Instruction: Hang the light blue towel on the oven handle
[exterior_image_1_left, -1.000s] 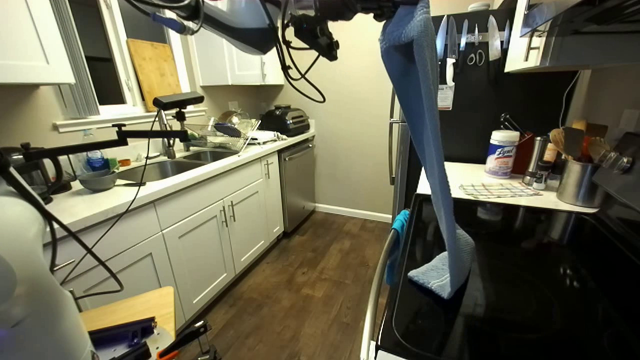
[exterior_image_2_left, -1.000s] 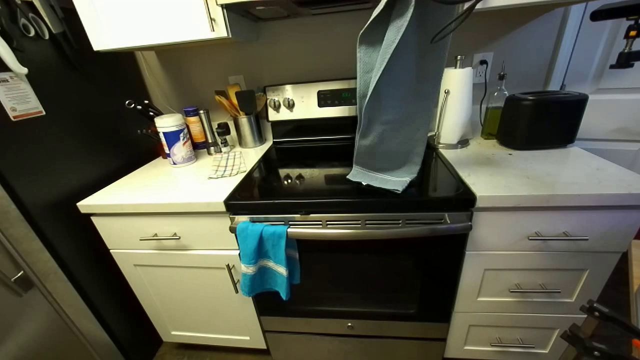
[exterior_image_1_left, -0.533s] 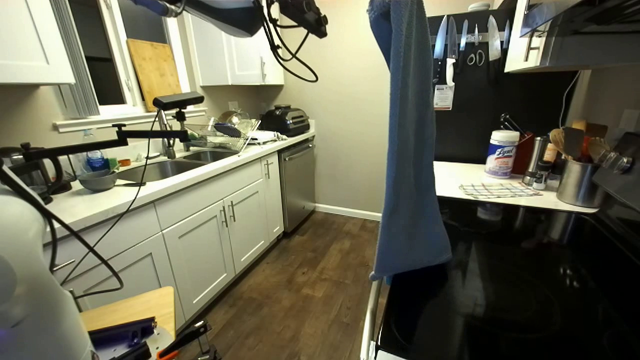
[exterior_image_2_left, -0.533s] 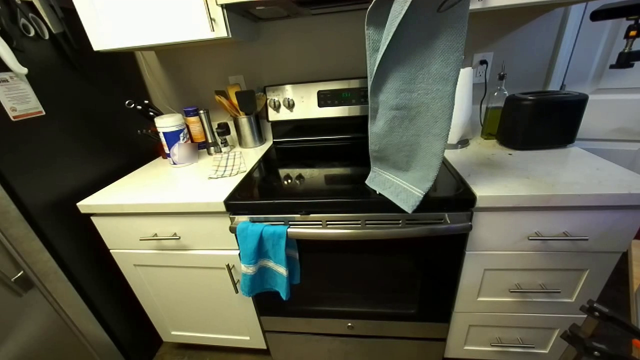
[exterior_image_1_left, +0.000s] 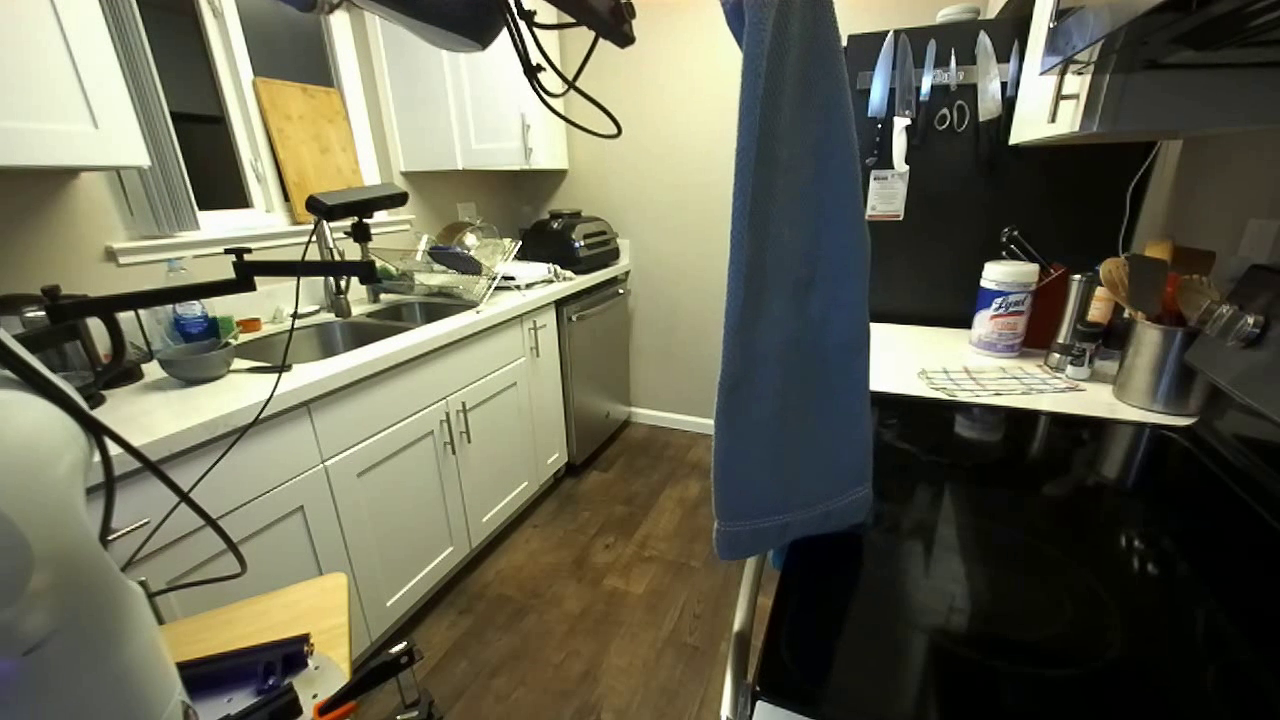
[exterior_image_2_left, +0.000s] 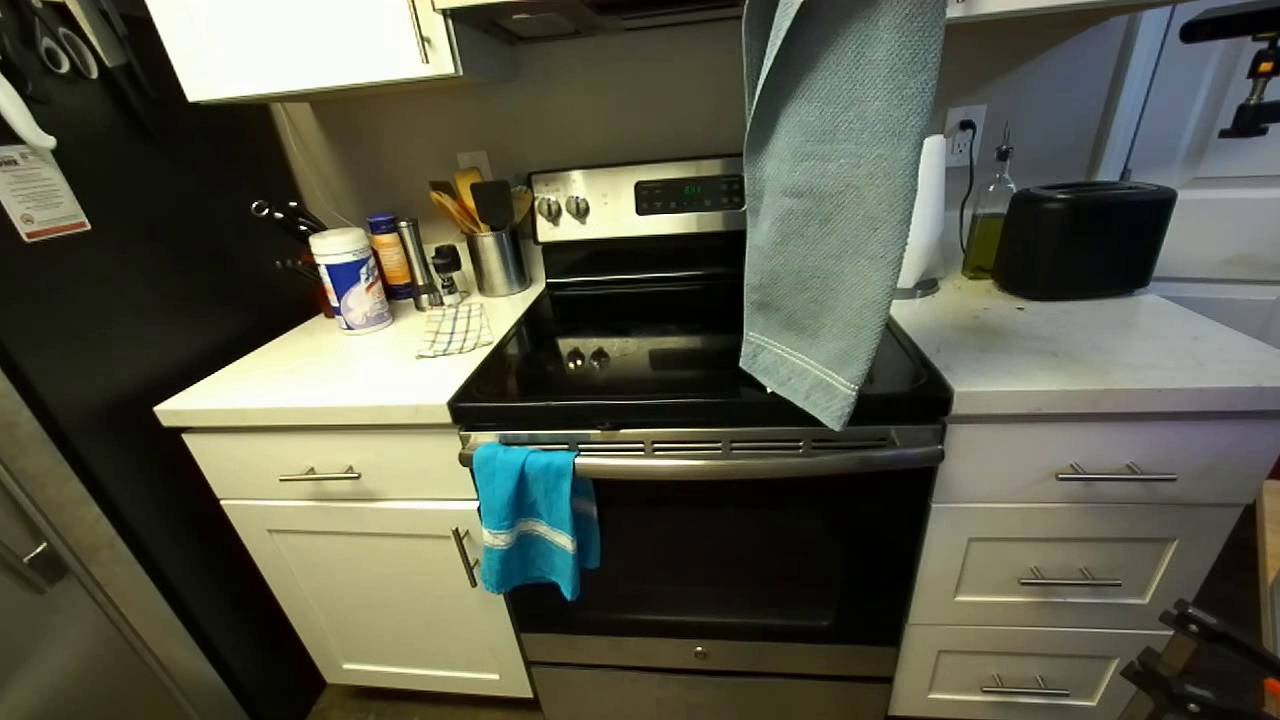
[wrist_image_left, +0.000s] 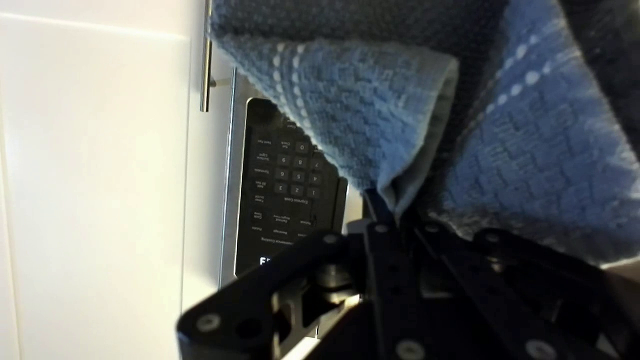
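Black gripper (wrist_image_left: 397, 215); silver screws (wrist_image_left: 410, 348); black cables (exterior_image_1_left: 535, 70); white arm (exterior_image_1_left: 50, 560)

I make it one light blue towel (exterior_image_2_left: 840, 200) plus one turquoise towel (exterior_image_2_left: 530, 520), two in all; one checked cloth (exterior_image_2_left: 455, 330). One gripper (wrist_image_left: 396, 212). One oven (exterior_image_2_left: 700, 560), one oven handle (exterior_image_2_left: 755, 466). Stove knobs (exterior_image_2_left: 577, 207) in sight, two (the light blue towel blocks my view further along). One toaster (exterior_image_2_left: 1085, 240); drawers (exterior_image_2_left: 1070, 605) stacked on its side of the oven, three. Sink basins (exterior_image_1_left: 310, 345), two. Lysol canister (exterior_image_2_left: 352, 285), paper towel roll (exterior_image_2_left: 925, 225): one each.
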